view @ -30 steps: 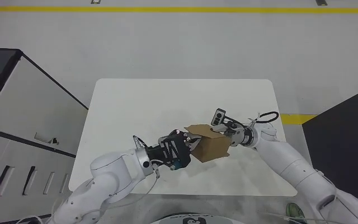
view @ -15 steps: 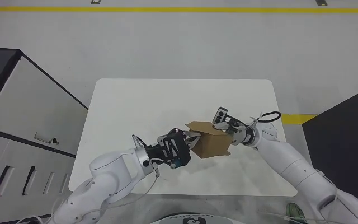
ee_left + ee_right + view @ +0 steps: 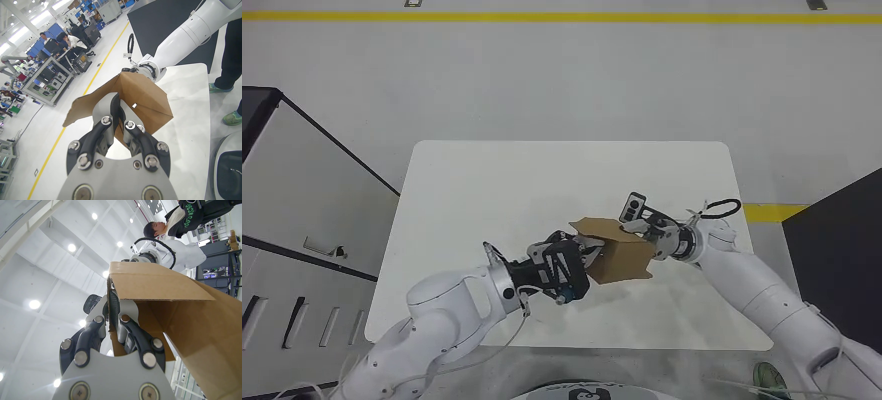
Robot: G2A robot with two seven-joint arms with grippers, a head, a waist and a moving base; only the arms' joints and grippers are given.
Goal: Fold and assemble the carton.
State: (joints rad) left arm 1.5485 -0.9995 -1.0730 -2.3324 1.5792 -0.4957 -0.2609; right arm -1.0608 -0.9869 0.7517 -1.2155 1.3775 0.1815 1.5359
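Two grippers hold one brown carton (image 3: 616, 255) between them in the air above roughly the middle of the white table (image 3: 472, 190). The left gripper (image 3: 118, 109), coming in from the near left, has its fingers closed on a cardboard panel at the carton's left end. The right gripper (image 3: 110, 307), coming in from the right, is clamped on the thin edge of a wall at the opposite, open end.

The carton's long axis runs left to right across the table, from one pair of fingers to the other, so each arm is in contact with its own end and neither is the nearer. From the left wrist view the tabletop shows behind the carton, which is held up clear of it.

At the left end a loose flap (image 3: 85, 108) stands out toward the far side of the table, just beside the left fingers and not pinched by them. At the right end a short flap (image 3: 151, 285) is bent over the opening, beside the right fingers.

The box looks part-formed, with its ends not yet closed. Any next fold would likely turn on that loose flap lying to the far side of the left grip, with the right grip bracing the other end along the same line.
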